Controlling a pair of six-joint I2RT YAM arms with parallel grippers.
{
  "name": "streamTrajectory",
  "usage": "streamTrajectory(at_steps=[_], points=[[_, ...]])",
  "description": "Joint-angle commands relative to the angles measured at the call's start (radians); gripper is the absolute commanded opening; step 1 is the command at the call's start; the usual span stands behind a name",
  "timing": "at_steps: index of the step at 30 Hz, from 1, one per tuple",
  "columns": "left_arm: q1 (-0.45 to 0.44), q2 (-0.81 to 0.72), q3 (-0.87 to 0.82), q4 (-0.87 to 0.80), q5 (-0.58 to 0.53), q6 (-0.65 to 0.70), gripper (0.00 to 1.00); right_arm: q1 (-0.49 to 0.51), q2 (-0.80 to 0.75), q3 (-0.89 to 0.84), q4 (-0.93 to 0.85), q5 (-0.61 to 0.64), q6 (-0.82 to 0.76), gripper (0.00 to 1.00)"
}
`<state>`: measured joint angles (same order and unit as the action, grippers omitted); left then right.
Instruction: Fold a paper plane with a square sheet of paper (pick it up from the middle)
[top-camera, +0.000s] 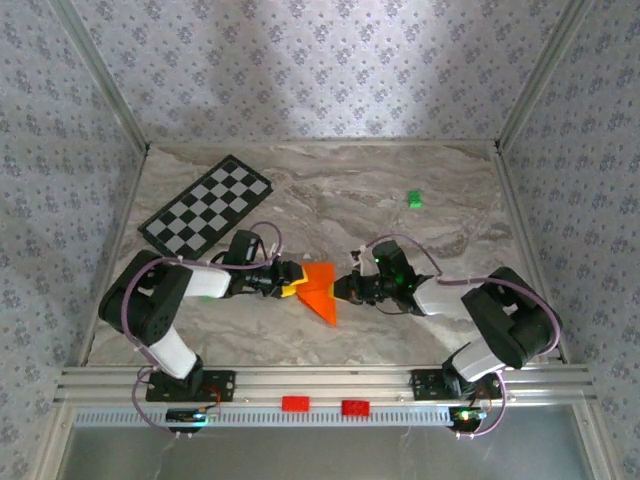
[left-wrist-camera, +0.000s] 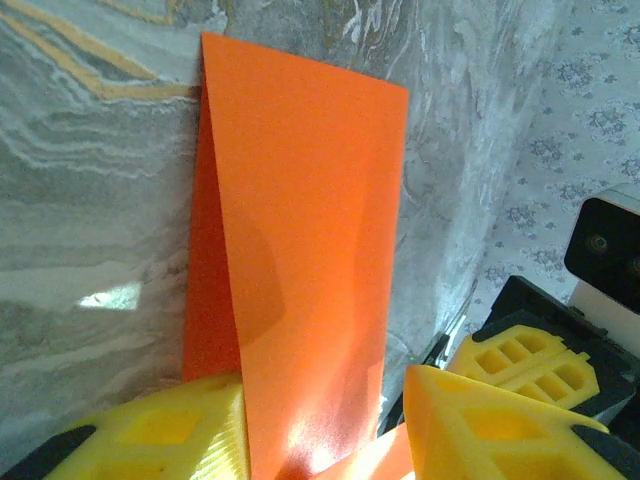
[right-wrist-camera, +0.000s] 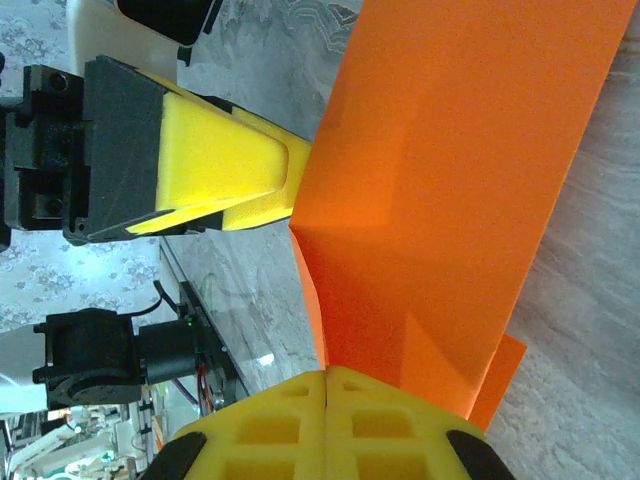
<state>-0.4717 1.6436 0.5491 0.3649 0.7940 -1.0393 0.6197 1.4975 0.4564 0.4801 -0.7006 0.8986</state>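
The square sheet of paper (top-camera: 320, 288) is bright orange and folded into a pointed wedge, the rough form of the paper plane, held just above the table's middle. My left gripper (top-camera: 291, 280) comes in from the left. Its yellow fingers (left-wrist-camera: 170, 430) stand apart with a long orange flap (left-wrist-camera: 310, 230) running up between them, so my left gripper (left-wrist-camera: 325, 385) is open. My right gripper (top-camera: 346, 289) is at the paper's right side. In the right wrist view it (right-wrist-camera: 328, 376) is shut on the paper's creased edge (right-wrist-camera: 450, 200), and a left fingertip (right-wrist-camera: 230, 160) rests against the sheet.
A black-and-white checkered board (top-camera: 208, 207) lies at the back left. A small green block (top-camera: 414, 199) sits at the back right. Two red blocks (top-camera: 295, 404) are on the near rail. Patterned walls enclose the marble table (top-camera: 430, 250).
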Motion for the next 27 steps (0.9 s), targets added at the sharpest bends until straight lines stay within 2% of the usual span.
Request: streamTrajectory(at_steps=[1,9,14,20,23,27], points=[[-0.005,0.018,0.012,0.065,0.029,-0.024,0.43,-0.008,-0.022,-0.014,0.03,-0.024,0.018,0.03],[-0.005,0.042,0.012,0.101,0.039,-0.042,0.43,-0.014,-0.022,-0.026,0.086,-0.043,0.042,0.04],[-0.006,0.048,0.015,0.108,0.038,-0.044,0.39,-0.018,-0.019,-0.034,0.085,-0.045,0.039,0.04],[-0.007,0.043,0.007,0.11,0.021,-0.044,0.25,-0.029,-0.022,-0.043,0.042,-0.023,0.023,0.07],[-0.008,0.033,0.001,0.118,0.009,-0.047,0.15,-0.026,-0.039,-0.022,-0.052,0.01,-0.015,0.12],[-0.007,0.002,-0.012,0.112,-0.033,-0.05,0.07,-0.027,-0.091,0.002,-0.182,0.074,-0.06,0.22]])
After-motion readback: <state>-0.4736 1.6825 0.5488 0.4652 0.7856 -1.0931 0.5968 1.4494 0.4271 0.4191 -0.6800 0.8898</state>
